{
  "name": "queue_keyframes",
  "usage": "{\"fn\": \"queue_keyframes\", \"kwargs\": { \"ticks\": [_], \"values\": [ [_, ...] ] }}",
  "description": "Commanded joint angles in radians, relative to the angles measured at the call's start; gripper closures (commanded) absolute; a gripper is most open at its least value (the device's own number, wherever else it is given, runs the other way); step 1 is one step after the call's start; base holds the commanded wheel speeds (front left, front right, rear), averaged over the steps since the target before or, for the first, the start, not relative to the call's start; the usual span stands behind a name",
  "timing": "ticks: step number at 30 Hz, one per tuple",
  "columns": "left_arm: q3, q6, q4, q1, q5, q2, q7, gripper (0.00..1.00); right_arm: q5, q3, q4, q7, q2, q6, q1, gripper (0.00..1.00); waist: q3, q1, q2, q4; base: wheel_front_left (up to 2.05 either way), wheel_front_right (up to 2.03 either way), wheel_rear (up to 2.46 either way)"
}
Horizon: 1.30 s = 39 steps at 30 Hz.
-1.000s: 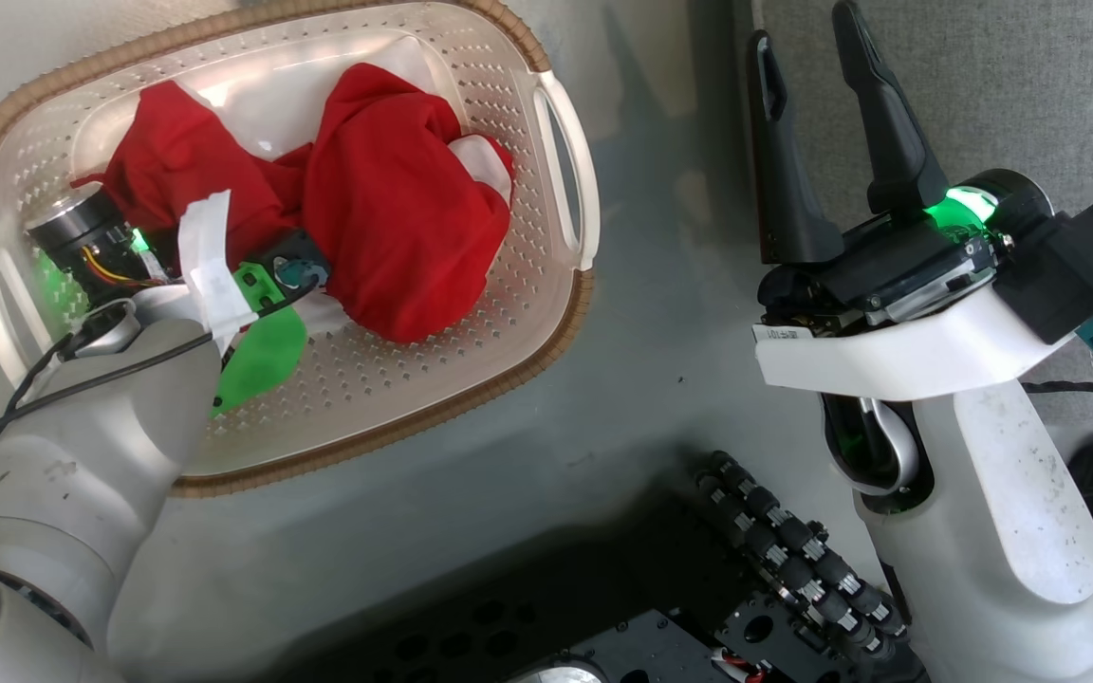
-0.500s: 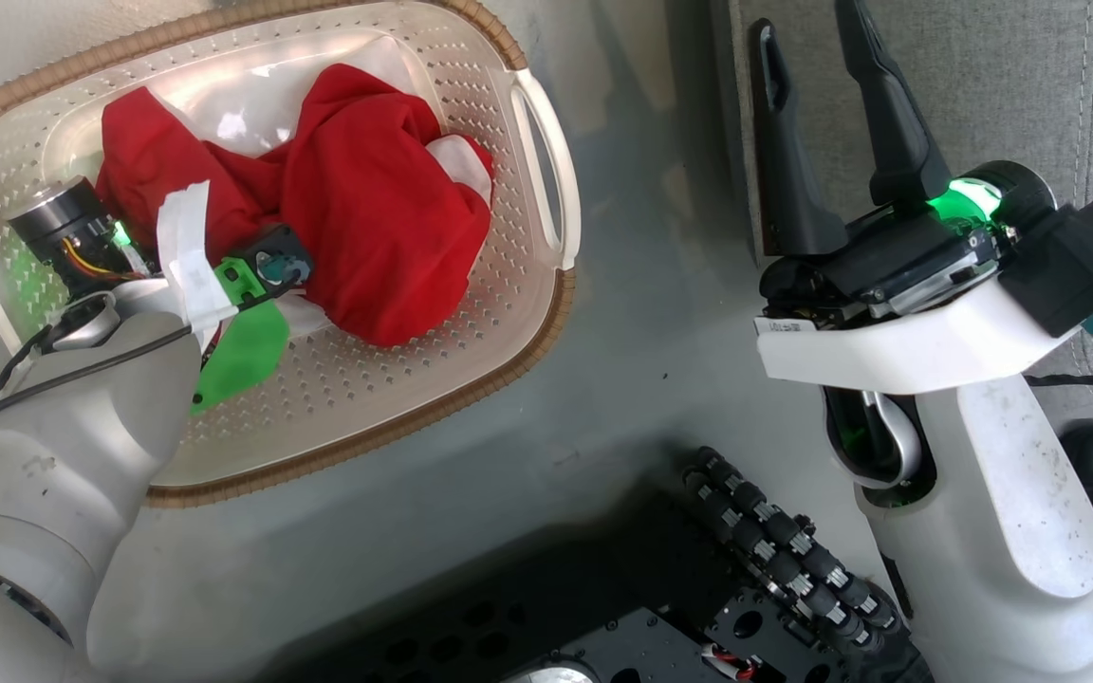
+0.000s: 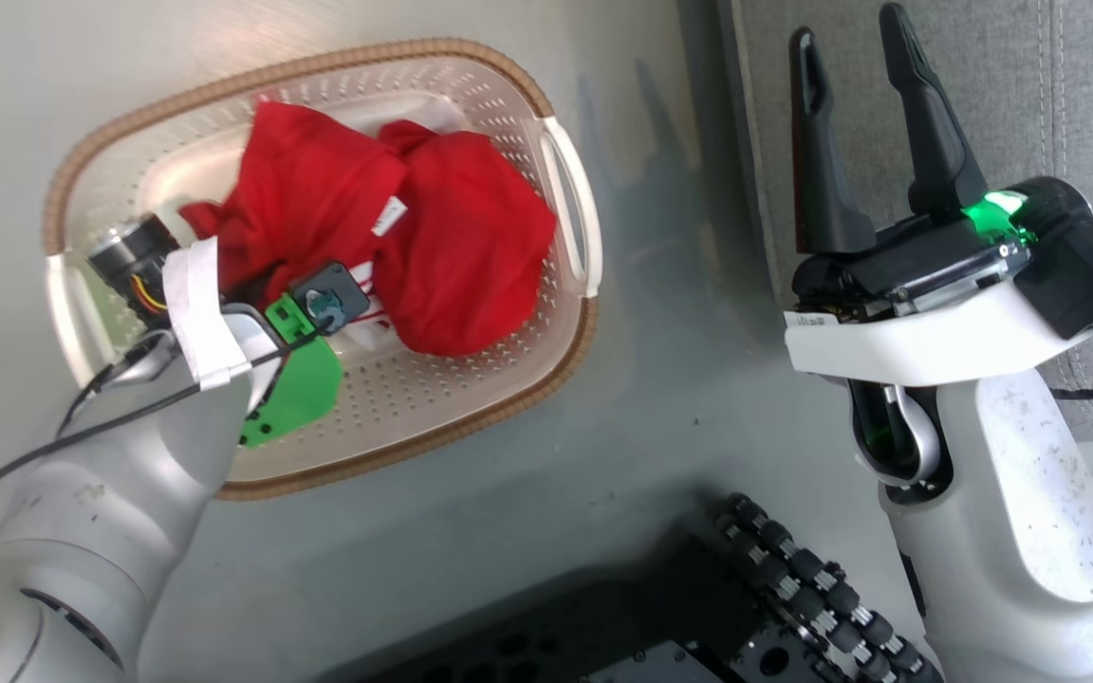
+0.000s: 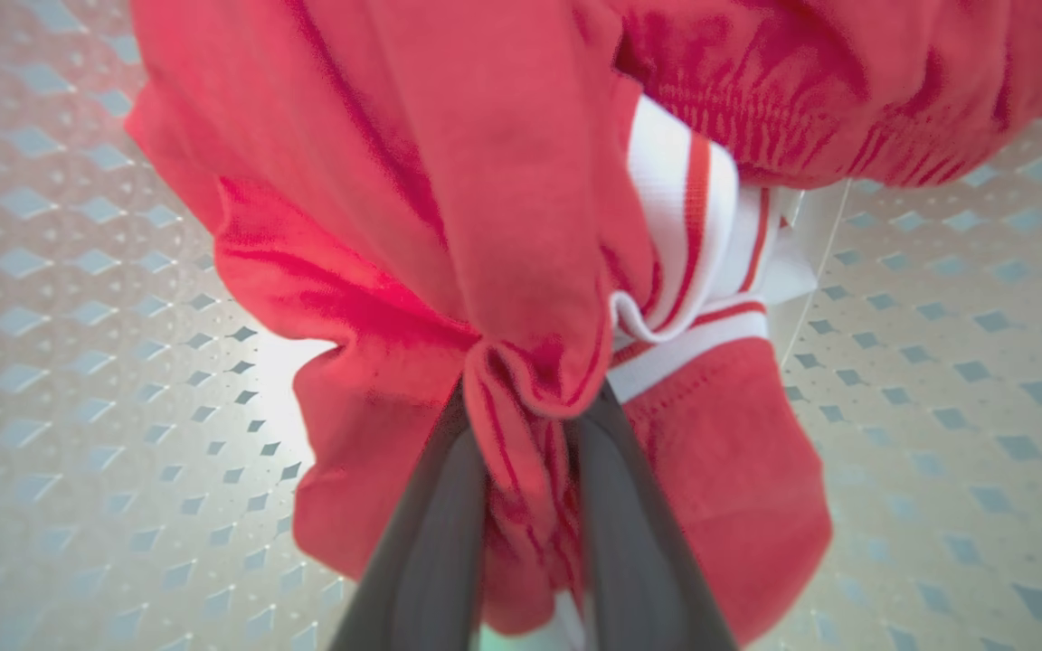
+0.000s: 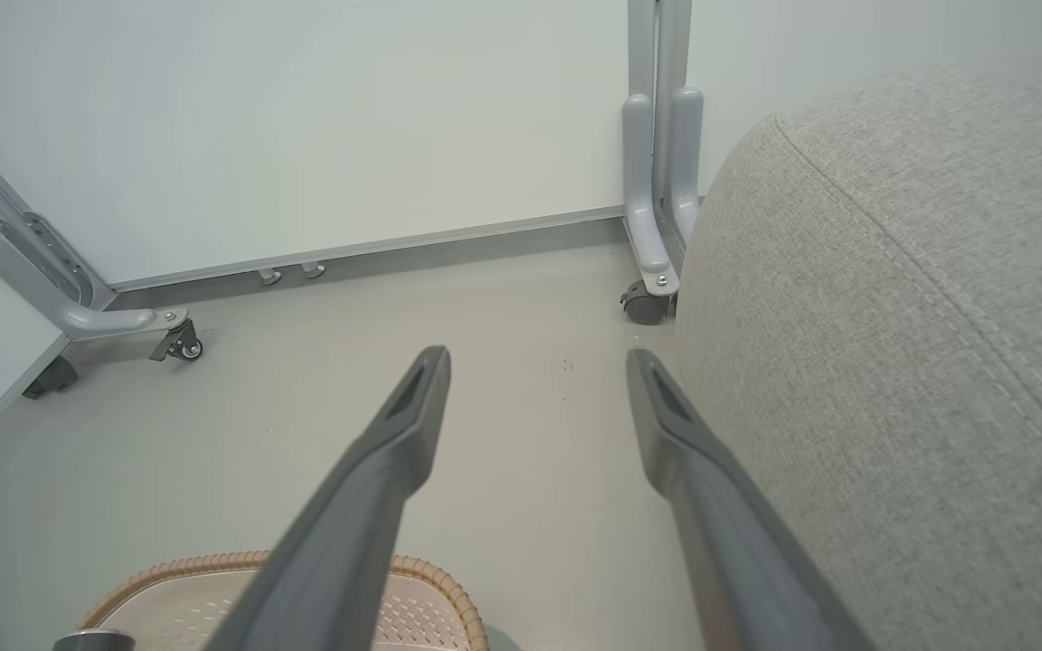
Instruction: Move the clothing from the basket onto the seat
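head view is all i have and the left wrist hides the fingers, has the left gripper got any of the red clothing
Observer: Yes. In the left wrist view the left gripper pinches a bunched fold of red clothing between its two fingers.
Operator: which garment is that fold from
Observer: I cannot tell. The fold itself is plain red, but white striped trim lies right against it.
Operator: whats ahead of the right gripper
Observer: In the right wrist view, bare floor runs to a white wall, and a grey frame on castors stands beside the rounded corner of the seat.
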<state>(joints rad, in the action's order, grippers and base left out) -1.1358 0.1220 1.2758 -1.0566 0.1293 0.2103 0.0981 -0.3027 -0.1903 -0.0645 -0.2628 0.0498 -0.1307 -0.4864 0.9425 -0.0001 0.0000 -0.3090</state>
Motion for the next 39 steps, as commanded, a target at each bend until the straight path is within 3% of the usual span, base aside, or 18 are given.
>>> {"fn": "queue_keyframes", "kwargs": {
  "ticks": [1,12,18,30,39],
  "values": [
    [0.006,0.002,-0.001,0.02,0.015,-0.008,0.023,1.0,0.012,0.009,0.009,-0.003,0.001,0.0,0.019,0.0,-0.08,0.0001,0.0,0.063,0.0,0.0,0.0],
    [0.095,-0.024,-0.062,0.086,0.144,-0.115,0.145,1.0,0.087,0.068,0.045,-0.003,0.002,0.0,0.103,0.0,-0.27,0.0001,0.0,0.185,0.0,0.0,0.0],
    [0.161,-0.048,-0.16,0.148,0.223,-0.128,0.164,1.0,0.111,0.09,0.058,-0.003,0.002,0.0,0.152,0.0,-0.363,0.0001,0.0,0.23,0.0,0.0,0.0],
    [0.36,-0.15,-0.6,0.352,0.316,-0.032,0.167,1.0,0.136,0.107,0.065,0.018,0.002,0.0,0.226,0.0,-0.507,0.0001,0.0,0.29,0.0,0.0,0.0],
    [0.517,-0.174,-0.905,0.517,0.328,0.025,0.167,1.0,0.14,0.113,0.05,0.058,0.002,0.0,0.28,0.0,-0.601,0.0001,0.0,0.317,0.0,0.0,0.0]
  ]
}}
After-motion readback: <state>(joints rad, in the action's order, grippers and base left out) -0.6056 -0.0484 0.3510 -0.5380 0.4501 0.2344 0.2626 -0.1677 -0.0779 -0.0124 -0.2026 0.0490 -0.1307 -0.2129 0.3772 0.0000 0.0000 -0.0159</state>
